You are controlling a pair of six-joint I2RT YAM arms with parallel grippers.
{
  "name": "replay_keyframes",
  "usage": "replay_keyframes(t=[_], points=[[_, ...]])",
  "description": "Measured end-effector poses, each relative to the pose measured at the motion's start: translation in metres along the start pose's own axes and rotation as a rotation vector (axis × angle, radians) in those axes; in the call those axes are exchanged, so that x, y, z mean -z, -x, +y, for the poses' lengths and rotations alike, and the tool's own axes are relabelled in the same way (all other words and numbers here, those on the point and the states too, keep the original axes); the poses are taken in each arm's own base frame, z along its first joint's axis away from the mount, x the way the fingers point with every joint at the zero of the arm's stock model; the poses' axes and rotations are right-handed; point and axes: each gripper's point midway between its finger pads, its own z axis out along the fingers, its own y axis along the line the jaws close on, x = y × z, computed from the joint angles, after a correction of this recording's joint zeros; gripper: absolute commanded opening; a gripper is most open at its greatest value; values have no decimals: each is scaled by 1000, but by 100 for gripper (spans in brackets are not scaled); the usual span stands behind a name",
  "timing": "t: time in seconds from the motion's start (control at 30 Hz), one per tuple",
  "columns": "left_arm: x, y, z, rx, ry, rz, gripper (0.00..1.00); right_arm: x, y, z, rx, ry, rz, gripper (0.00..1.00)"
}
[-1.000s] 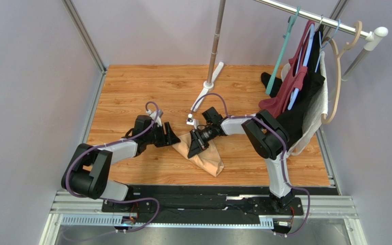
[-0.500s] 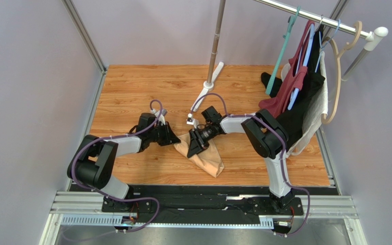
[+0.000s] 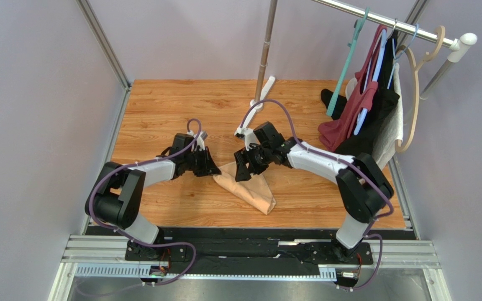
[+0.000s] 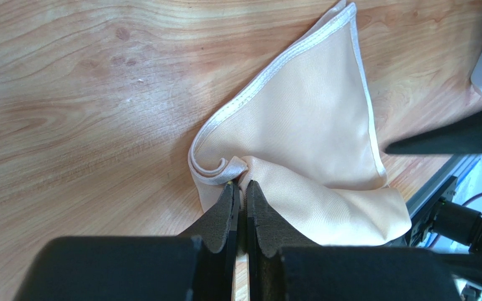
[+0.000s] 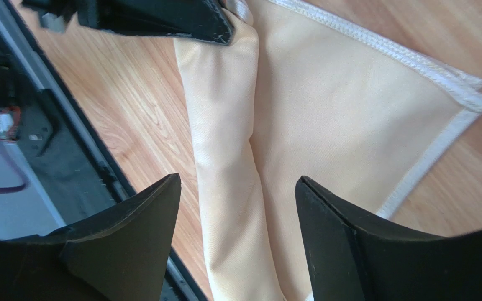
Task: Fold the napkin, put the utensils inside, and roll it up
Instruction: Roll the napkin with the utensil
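Observation:
The peach-tan napkin (image 3: 252, 188) lies folded on the wooden table, its near side rolled into a thick tube (image 5: 224, 157) and its hemmed corner pointing away (image 4: 344, 19). My left gripper (image 3: 215, 170) is low at the napkin's left end, shut on a curled fold of the cloth (image 4: 240, 185). My right gripper (image 3: 245, 172) hovers just above the middle of the napkin, open, with the roll showing between its fingertips (image 5: 238, 180) and nothing held. No utensils are in sight.
A metal pole with a long white foot (image 3: 256, 103) stands behind the napkin. Dark red, black and white garments hang on a rail at the back right (image 3: 369, 113). The black mounting rail (image 3: 250, 235) runs along the table's near edge, close to the napkin.
The left gripper closed on the napkin's left end. The right gripper opened, letting go of the cloth and lifting slightly, while its arm swung out to the right.

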Motion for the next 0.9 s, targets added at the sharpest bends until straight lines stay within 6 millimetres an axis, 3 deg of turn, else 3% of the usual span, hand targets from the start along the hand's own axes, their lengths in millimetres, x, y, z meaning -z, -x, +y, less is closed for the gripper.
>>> replay_keyframes(t=[0.17,0.33,0.43,0.6,0.9], points=[[-1,-1,2,10,18,27,4,7,-3,30,224,-133,-74,72],[-2,-1,3,21,30,46,4,-10,-33,49,431,-249,-58,71],[-3,-1,3,26,34,55,4,-15,-50,46,516,-326,-35,71],[-4,-1,4,31,38,64,4,-25,-59,34,608,-436,-20,69],[-4,-2,4,29,38,71,5,-38,-54,12,653,-550,-23,67]])
